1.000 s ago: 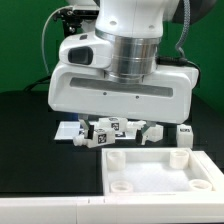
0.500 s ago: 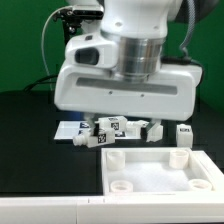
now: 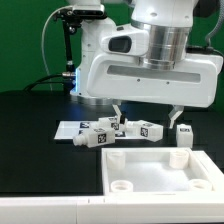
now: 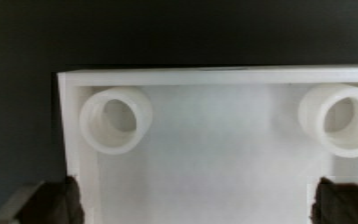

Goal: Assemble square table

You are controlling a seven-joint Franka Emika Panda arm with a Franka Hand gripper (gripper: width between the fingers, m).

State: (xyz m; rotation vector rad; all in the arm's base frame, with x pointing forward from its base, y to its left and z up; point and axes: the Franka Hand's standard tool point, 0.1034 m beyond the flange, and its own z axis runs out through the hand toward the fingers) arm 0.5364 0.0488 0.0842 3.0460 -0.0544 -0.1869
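Since a second ago the arm has shifted toward the exterior view's right, and the gripper (image 3: 145,115) hangs spread and empty above the rear edge of the square slab (image 3: 158,168), which lies near the black worktable's (image 3: 30,150) front edge.

This looks like a robotics lab, a test rig and not a home or a shop. A large white robot arm (image 3: 150,70) hangs over a bench (image 3: 30,140) covered in plain black. Behind it stand a dark stand (image 3: 68,40) and loose cables (image 3: 48,50). Small white legs (image 3: 105,133) and the marker board (image 3: 66,129) carry printed black-and-white square tags
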